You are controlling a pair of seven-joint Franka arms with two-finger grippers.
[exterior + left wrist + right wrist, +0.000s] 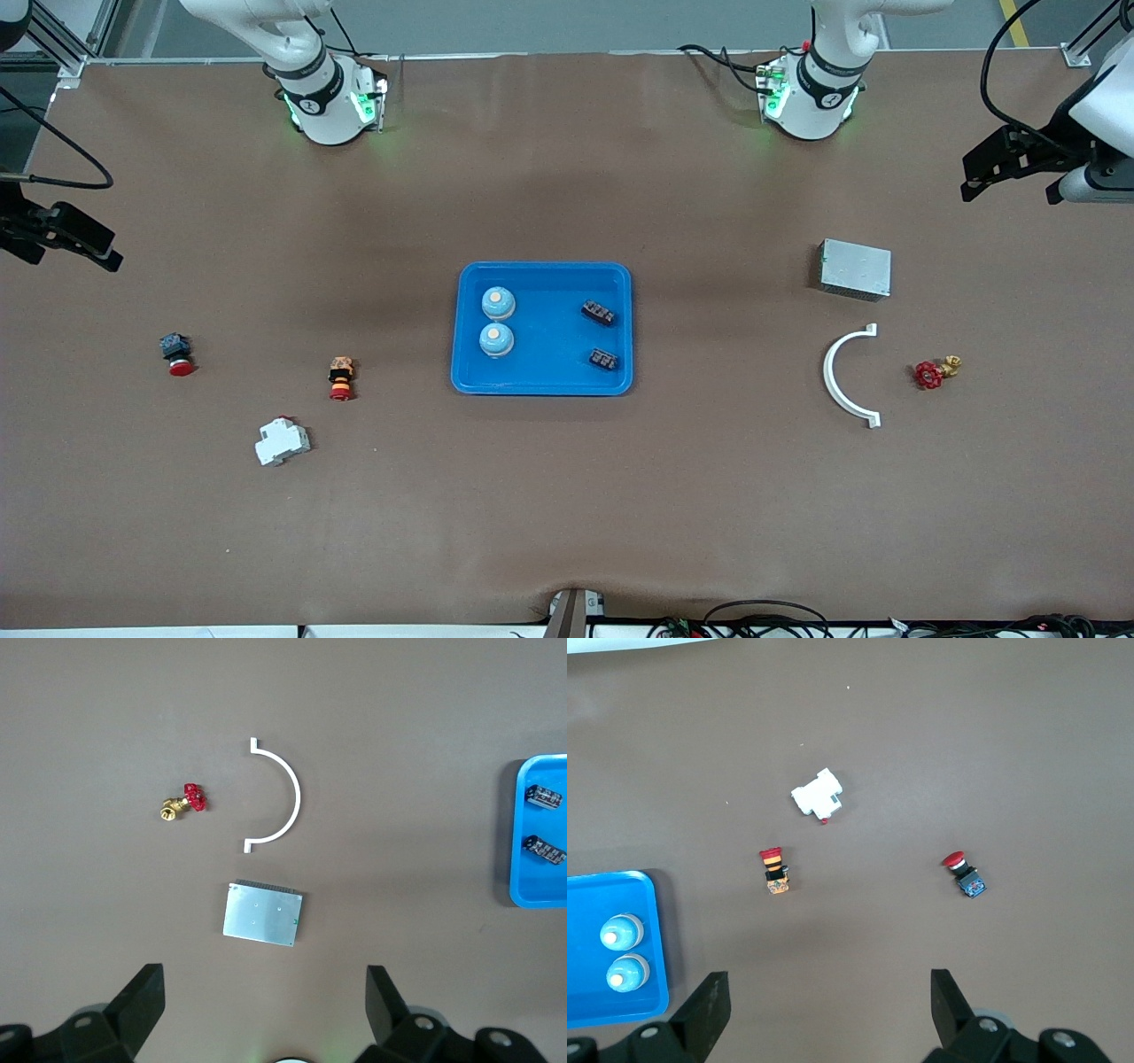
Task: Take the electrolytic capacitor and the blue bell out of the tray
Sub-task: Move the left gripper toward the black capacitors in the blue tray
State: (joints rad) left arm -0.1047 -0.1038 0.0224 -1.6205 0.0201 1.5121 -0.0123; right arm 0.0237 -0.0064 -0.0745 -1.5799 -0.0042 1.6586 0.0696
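A blue tray (545, 266) sits mid-table. In it are two light-blue bells (498, 302) (496, 339) with white tops, toward the right arm's end. Two black capacitors (599, 312) (604, 359) lie in it toward the left arm's end. My left gripper (1010, 177) is open and empty, raised over the table's left-arm end. My right gripper (71, 248) is open and empty, raised over the right-arm end. The left wrist view shows the left gripper (266, 992), the tray's edge (532, 895) and both capacitors (543, 796). The right wrist view shows the right gripper (830, 997), the tray (585, 881) and both bells (622, 931).
At the left arm's end lie a grey metal box (855, 268), a white curved bracket (833, 372) and a red-handled brass valve (930, 374). At the right arm's end lie a white breaker (282, 440), an orange push button (341, 377) and a blue-bodied red button (177, 353).
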